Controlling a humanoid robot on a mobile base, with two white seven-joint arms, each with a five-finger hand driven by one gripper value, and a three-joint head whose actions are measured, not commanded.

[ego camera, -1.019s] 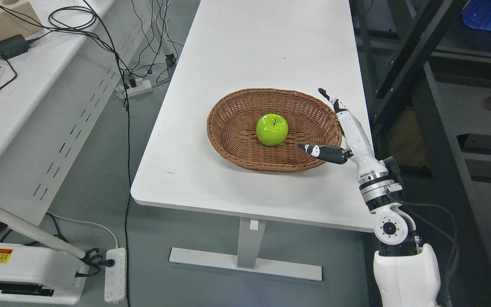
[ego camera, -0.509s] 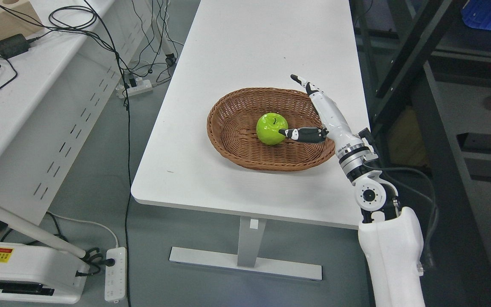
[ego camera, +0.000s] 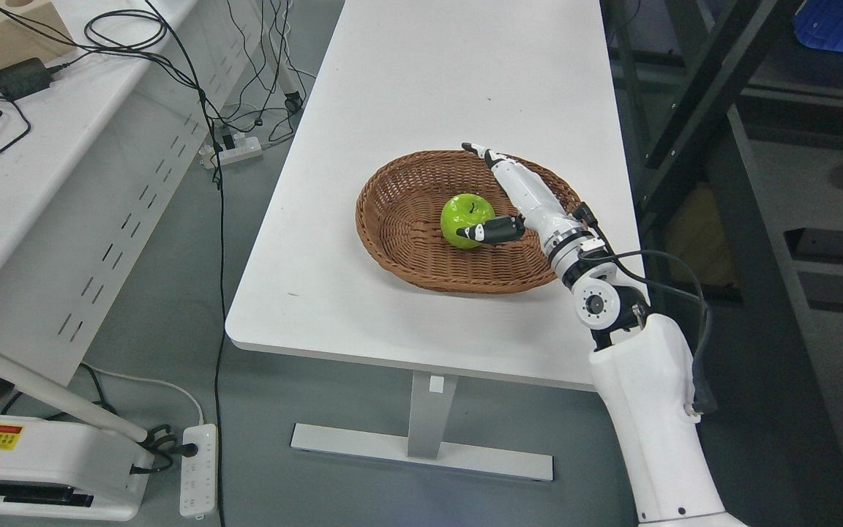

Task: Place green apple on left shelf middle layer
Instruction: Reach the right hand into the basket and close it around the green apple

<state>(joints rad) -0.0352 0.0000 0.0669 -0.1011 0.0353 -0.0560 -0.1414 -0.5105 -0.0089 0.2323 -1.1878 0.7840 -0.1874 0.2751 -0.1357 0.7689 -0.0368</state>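
The glossy green apple (ego camera: 467, 220) sits in the oval brown wicker basket (ego camera: 407, 241) on the white worktop (ego camera: 407, 95). The right hand (ego camera: 516, 208) reaches over the basket's rim, fingers (ego camera: 491, 157) spread around the apple, not closed.

At the lower right, the arm (ego camera: 652, 395) is glossy white, with a silver-ringed wrist, a round black-centred joint, loose black cables, and a white hand (ego camera: 513, 201) with seemingly black fingertips.
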